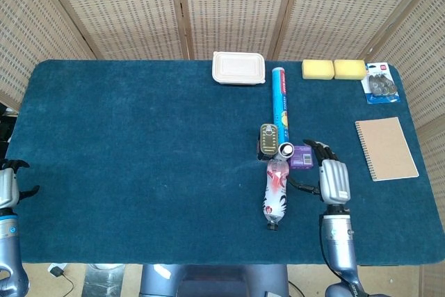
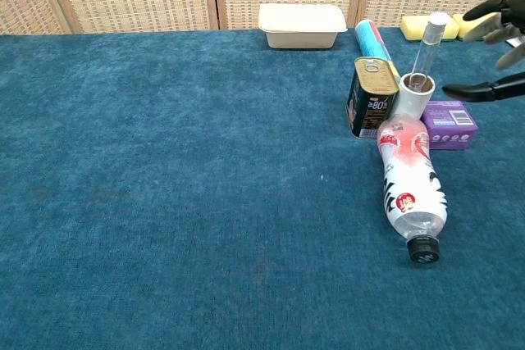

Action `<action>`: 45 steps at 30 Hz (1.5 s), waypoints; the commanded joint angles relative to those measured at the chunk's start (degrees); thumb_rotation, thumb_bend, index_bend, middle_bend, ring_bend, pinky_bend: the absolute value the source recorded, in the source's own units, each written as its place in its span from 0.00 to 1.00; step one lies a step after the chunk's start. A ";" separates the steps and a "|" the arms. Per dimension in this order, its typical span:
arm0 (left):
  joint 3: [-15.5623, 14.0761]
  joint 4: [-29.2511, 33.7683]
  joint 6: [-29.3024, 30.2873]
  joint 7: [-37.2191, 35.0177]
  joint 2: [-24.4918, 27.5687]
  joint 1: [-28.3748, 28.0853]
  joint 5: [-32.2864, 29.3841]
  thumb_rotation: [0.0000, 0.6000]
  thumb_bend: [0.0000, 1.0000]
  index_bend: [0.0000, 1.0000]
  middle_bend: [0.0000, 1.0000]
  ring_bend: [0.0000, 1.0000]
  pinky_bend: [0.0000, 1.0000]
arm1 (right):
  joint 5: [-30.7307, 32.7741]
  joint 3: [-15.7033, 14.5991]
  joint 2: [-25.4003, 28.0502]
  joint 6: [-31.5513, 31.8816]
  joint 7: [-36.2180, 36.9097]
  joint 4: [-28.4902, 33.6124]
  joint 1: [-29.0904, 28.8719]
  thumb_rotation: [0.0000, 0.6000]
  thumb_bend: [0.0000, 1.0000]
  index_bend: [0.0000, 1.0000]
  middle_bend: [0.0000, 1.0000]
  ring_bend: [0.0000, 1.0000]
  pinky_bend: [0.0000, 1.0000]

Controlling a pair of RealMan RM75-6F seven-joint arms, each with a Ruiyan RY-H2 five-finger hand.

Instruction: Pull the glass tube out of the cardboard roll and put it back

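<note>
Woven cane screens stood behind the blue tabletop (image 1: 139, 172). At its near left corner the left hand (image 1: 8, 184) hung off the edge, holding nothing, its fingers apart. Against the far edge sat a lidded cream container (image 1: 238, 67), and from there a blue wrap roll (image 1: 281, 99) lay toward the middle. Right of centre a tin can (image 2: 372, 97) stood beside the upright cardboard roll (image 2: 410, 96), with the glass tube (image 2: 429, 45) rising out of its top. A plastic bottle (image 2: 410, 186) lay on its side in front of them, cap toward the near edge. A purple box (image 2: 449, 124) sat just right of the roll. Above it hovered the right hand (image 1: 331, 175), spread and empty, near the tube but apart from it. Yellow sponges (image 1: 334, 69), a blister pack (image 1: 379, 83) and a notebook (image 1: 386, 147) lay along the right edge.
</note>
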State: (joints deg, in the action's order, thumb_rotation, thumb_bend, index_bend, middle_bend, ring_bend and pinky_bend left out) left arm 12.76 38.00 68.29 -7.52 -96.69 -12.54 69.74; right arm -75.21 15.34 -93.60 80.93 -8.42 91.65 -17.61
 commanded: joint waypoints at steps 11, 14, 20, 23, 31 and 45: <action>0.01 0.02 0.06 -0.17 0.01 0.04 0.03 1.00 0.11 0.40 0.37 0.20 0.29 | 0.41 0.46 -2.59 -0.24 -2.58 -0.50 -2.05 0.78 0.15 0.22 0.29 0.24 0.32; 0.00 0.02 0.07 -0.19 0.02 0.06 0.04 1.00 0.11 0.40 0.37 0.20 0.29 | 0.65 0.75 -3.09 -0.56 -3.22 -0.92 -2.70 0.79 0.15 0.23 0.29 0.25 0.32; -0.01 0.01 0.06 -0.25 0.04 0.08 0.05 1.00 0.11 0.40 0.37 0.20 0.29 | 1.43 1.51 -3.80 -2.42 -4.17 -3.30 -4.58 0.78 0.15 0.24 0.30 0.25 0.32; -0.03 0.02 0.03 -0.26 0.06 0.08 0.07 1.00 0.11 0.40 0.37 0.20 0.29 | 1.88 1.89 -4.32 -3.22 -3.90 -4.77 -5.41 0.78 0.15 0.24 0.30 0.26 0.33; 0.02 0.04 0.08 -0.16 0.03 0.10 0.01 1.00 0.11 0.40 0.37 0.20 0.29 | 2.31 2.24 -4.72 -4.29 -3.40 -6.29 -6.74 0.78 0.15 0.25 0.31 0.27 0.33; 0.11 0.22 0.17 0.16 0.01 0.21 -0.16 1.00 0.11 0.40 0.37 0.20 0.29 | 4.73 3.21 -3.74 -5.95 -4.73 -8.07 -8.42 0.78 0.15 0.25 0.31 0.27 0.33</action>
State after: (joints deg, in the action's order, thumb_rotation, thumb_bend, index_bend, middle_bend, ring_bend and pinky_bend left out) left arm 12.87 38.22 68.46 -7.36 -96.68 -12.33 69.58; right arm -70.60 18.54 -97.37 75.03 -13.10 83.73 -25.97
